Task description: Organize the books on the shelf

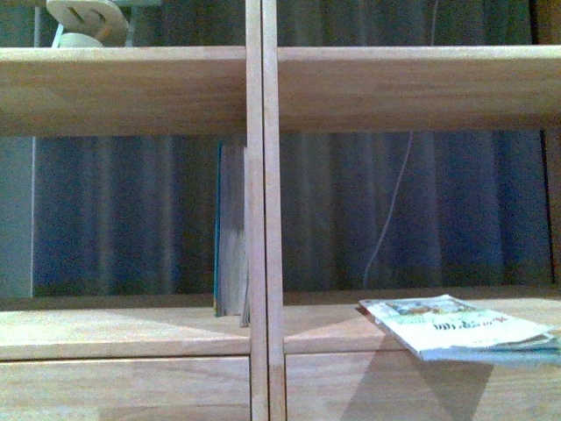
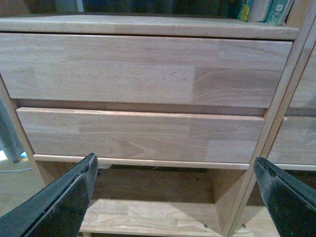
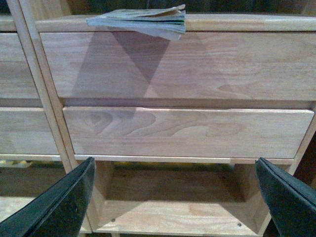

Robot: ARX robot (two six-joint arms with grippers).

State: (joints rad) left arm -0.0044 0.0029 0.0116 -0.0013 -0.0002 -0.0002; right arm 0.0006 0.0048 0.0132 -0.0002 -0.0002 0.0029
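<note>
The light-wood shelf [image 1: 263, 88] fills the front view, with its central divider upright in the middle. The teal book [image 1: 230, 232] stands upright against the left side of the divider. The thin white paperback [image 1: 460, 326] lies flat on the right compartment's board and overhangs its front edge; it also shows in the right wrist view [image 3: 143, 19]. My left gripper [image 2: 175, 170] is open and empty, facing the left drawer fronts [image 2: 143, 69]. My right gripper [image 3: 175, 170] is open and empty, facing the right drawer fronts [image 3: 182, 64], below the paperback. Neither arm shows in the front view.
A pale round object [image 1: 88, 22] sits on the upper left shelf board. Dark curtains hang behind the open back, with a thin white cable [image 1: 390, 219]. Below the drawers is an open bottom compartment [image 3: 173, 207]. Other book spines [image 2: 261, 10] show above the left drawers.
</note>
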